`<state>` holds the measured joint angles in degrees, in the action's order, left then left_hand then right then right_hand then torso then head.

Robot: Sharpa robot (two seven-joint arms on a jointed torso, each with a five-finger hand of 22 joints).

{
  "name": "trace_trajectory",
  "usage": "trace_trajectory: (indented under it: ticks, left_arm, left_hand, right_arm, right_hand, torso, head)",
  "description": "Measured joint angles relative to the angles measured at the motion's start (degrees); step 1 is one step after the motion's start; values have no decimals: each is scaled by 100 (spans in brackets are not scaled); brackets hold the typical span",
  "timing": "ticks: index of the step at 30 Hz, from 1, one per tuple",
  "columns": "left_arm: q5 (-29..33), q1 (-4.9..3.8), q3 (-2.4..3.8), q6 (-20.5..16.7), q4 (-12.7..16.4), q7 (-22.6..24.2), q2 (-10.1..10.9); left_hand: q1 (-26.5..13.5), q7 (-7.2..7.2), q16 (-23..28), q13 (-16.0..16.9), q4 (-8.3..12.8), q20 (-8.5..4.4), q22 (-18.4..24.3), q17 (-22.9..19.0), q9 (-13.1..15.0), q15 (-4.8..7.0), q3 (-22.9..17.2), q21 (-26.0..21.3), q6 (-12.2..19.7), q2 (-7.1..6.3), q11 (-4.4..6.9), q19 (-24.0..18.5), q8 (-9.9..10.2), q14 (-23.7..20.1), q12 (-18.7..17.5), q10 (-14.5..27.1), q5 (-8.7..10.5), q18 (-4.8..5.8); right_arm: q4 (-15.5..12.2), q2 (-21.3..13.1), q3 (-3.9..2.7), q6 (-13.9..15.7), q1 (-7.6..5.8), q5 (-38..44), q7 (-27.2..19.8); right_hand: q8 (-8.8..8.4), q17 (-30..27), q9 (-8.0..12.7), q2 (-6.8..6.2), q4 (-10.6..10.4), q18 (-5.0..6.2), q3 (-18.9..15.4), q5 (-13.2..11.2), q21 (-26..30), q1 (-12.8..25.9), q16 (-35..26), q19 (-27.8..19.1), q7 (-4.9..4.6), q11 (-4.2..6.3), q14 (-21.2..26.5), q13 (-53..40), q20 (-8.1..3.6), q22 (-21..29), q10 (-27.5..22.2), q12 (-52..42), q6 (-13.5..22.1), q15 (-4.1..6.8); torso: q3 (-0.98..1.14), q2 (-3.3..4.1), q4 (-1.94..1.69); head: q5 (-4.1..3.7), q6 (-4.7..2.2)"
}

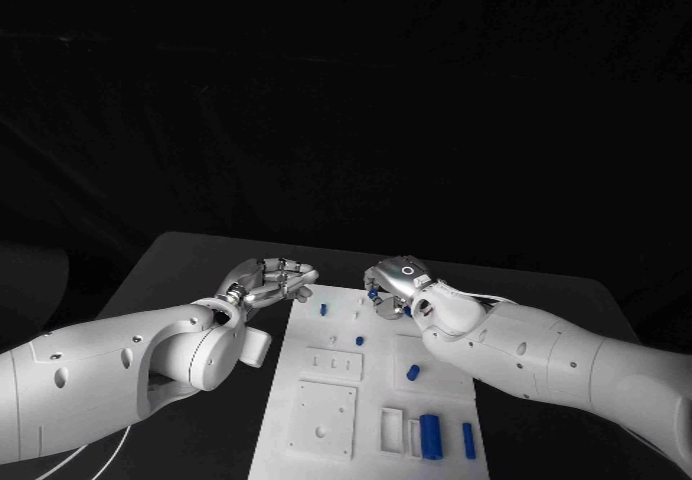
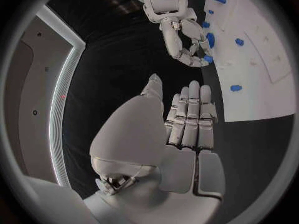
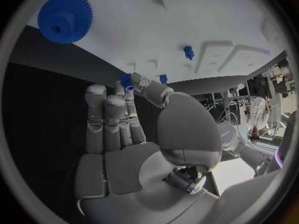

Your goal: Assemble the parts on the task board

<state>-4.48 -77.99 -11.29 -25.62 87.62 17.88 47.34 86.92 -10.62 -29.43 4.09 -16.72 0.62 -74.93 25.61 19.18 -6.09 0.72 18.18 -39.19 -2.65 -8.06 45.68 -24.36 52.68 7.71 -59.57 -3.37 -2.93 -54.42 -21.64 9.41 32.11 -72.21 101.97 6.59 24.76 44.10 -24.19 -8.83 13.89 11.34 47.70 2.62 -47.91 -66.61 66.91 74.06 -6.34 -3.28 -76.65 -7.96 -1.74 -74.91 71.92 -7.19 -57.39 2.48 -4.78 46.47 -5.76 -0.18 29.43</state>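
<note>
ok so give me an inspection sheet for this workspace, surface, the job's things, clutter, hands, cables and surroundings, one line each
Surface: black table, bare round the board.
Job's things: white task board in the middle of the table; small blue parts lie on it, the larger ones at its near end; a blue gear sits on it.
Clutter: nothing seen.
Hands: left hand is off the board's far left corner, holding nothing, fingers curled in the head view; right hand is at the board's far end with a small blue part at its fingertips, apparently pinched.
Cables: a thin pale cable runs under the left arm.
Surroundings: dark backdrop behind the table.
</note>
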Motion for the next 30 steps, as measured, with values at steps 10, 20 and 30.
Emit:
trace_trajectory:
  ticks: [10, 20, 30]
  left_arm:
    - [-2, 0, 35, -1, -10, 3, -31]
    - [-4, 0, 45, -2, -25, 4, -51]
    - [-6, -16, 52, -2, -24, 4, -80]
  left_hand:
    - [0, 0, 145, 0, 0, 92, 0, -1, -18, -119, 0, -44, 0, 0, 0, -93, 25, -120, -39, 0, 0, -60]
    - [0, 0, 145, 1, 0, 92, 1, -1, -18, -119, 0, -44, 0, 0, 0, -93, 23, -120, -39, 0, 0, -60]
    - [0, 0, 145, 1, 16, 92, 1, -2, -17, -118, 16, -44, 0, 0, 0, -93, 23, -120, -64, 0, 0, -57]
  right_arm:
    - [79, 153, 1, 5, 4, 93, 13]
    - [150, 231, 9, -19, 11, 140, 29]
    - [254, 296, 26, -82, 34, 158, 32]
  right_hand:
    - [-18, -6, -42, -31, -23, 0, 23, 0, -22, -30, 0, -15, 0, 9, 1, -1, -25, 0, 9, 19, 2, 19]
    - [-6, -18, -52, -55, -46, -1, 78, -1, -22, -7, 0, -5, -1, 10, -1, -17, -34, 0, 10, 22, 4, 37]
    - [-6, -24, -78, -55, -48, -1, 79, -2, -45, -6, 21, -6, -3, 10, -8, -18, -33, 0, 10, 34, 7, 44]
  torso:
    - [-14, 1, -2]
    - [-18, 6, -3]
    - [-15, 12, 9]
  head:
    - [10, 6]
    - [44, 22]
    - [62, 39]
